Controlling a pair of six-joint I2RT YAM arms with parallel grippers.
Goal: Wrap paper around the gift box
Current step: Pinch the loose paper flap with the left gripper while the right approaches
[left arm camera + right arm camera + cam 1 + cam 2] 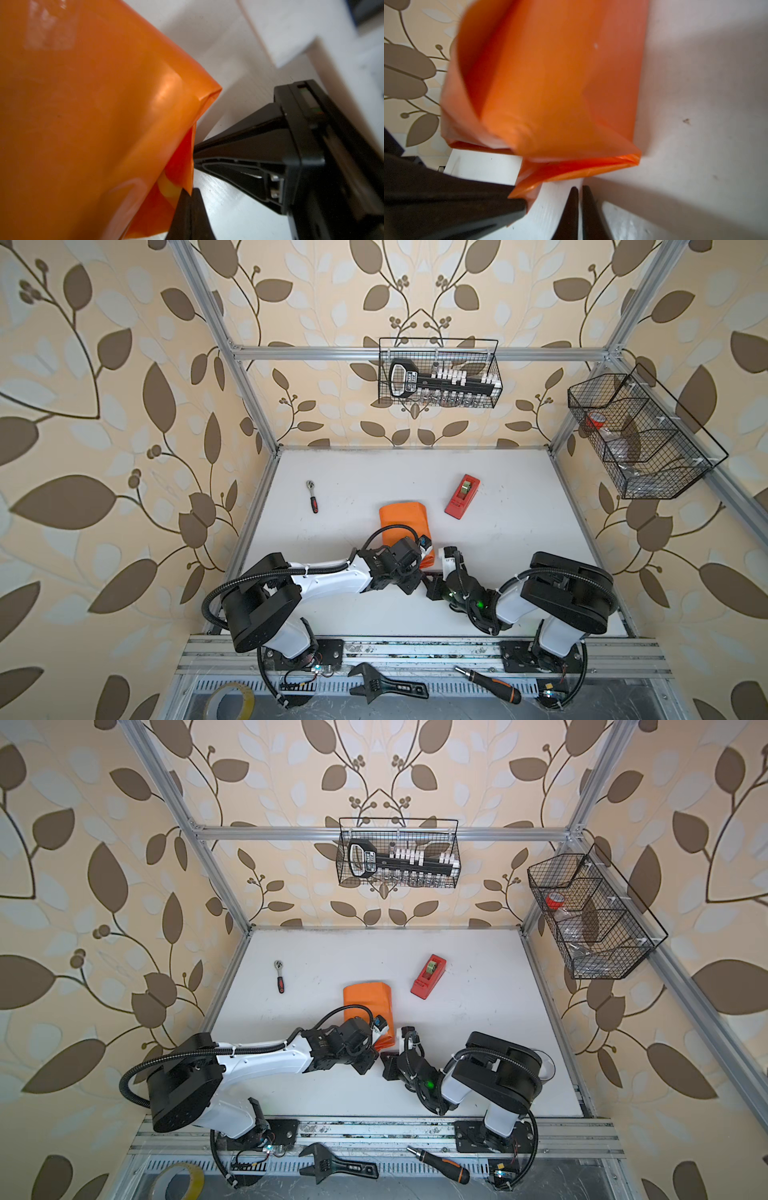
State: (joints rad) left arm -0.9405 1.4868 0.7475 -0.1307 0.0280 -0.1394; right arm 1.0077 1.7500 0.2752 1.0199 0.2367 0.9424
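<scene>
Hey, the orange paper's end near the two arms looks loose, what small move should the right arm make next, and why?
Probably ease the shut right tool forward to press the open end fold of the glossy orange paper sheet inward. Its tips sit just short of that gaping end, gripping nothing, while the left tool pinches a corner flap, steadying the wrap.

On the white table (pixel 519 539), the folded glossy orange paper (pixel 401 522) lies just beyond both claws. The left claw (pixel 188 193) is clamped on the paper's nearest corner flap. The right claw (pixel 580 188), jaws together, sits just right of the left claw, close to the paper's near edge but apart from it. The red wedge-shaped plastic tape dispenser (pixel 462 496) lies beyond and right of the right claw, near the paper. The small red-handled metal ratchet wrench (pixel 311 496) lies well left of the left claw, farther back.
</scene>
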